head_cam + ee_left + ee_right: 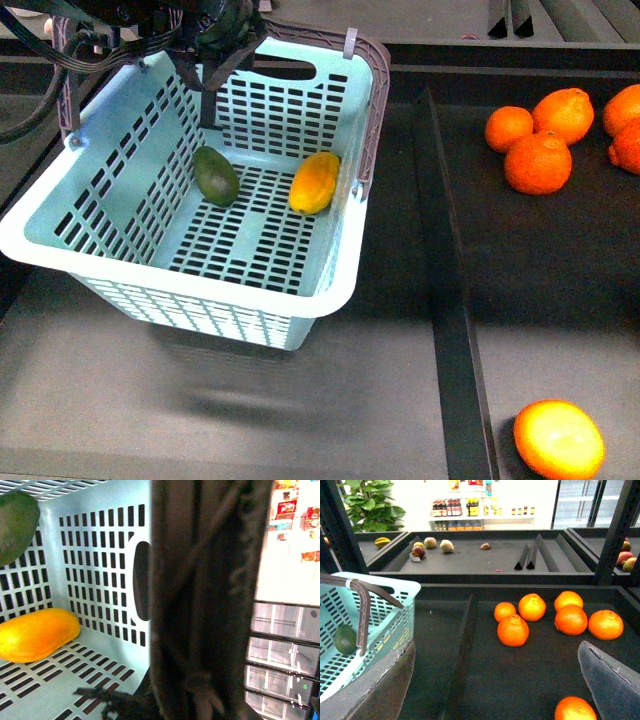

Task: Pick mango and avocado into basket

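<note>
Left gripper (222,45) above avocado (215,175), finger state unclear; mango (314,182) beside, in basket (330,290); right fingers (612,682) apart.

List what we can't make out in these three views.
- Left gripper, front view: cut off by the top edge, so open or shut is unclear.
- Left wrist view: a dark blurred arm part fills the middle, hiding much of the basket; the avocado is cut off by the edge.
- Right wrist view: the mango is hidden by the basket wall; only the right fingers show, nothing between them.
- Shelf bottles, right wrist view: too small to read.
</note>
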{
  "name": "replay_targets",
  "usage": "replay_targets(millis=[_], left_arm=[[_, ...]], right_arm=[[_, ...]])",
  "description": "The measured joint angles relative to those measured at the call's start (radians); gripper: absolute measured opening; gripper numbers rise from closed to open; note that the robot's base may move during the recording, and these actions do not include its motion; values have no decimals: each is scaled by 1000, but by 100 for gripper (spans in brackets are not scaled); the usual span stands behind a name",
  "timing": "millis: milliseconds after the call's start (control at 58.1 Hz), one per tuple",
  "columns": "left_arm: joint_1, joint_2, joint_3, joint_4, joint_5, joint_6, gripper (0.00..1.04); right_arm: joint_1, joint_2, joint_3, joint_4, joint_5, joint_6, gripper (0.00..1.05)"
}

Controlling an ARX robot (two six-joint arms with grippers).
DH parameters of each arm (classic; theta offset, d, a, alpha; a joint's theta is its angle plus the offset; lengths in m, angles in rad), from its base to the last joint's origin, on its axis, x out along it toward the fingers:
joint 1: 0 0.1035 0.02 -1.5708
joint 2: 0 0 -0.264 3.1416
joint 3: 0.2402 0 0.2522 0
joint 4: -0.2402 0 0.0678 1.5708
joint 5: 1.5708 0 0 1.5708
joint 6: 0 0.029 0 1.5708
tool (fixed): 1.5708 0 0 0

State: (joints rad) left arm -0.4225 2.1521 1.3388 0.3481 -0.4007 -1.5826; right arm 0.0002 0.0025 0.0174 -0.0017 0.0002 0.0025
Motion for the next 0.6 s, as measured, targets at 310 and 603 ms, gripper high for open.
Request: replay_targets(millis=[310,603], left_arm=[[-7,31,71,-170,15,-71,17],[-10,26,114,-393,19,-113,73]], right_arm=[[0,0,0,0,0,0,96],[0,0,0,0,0,0,96]])
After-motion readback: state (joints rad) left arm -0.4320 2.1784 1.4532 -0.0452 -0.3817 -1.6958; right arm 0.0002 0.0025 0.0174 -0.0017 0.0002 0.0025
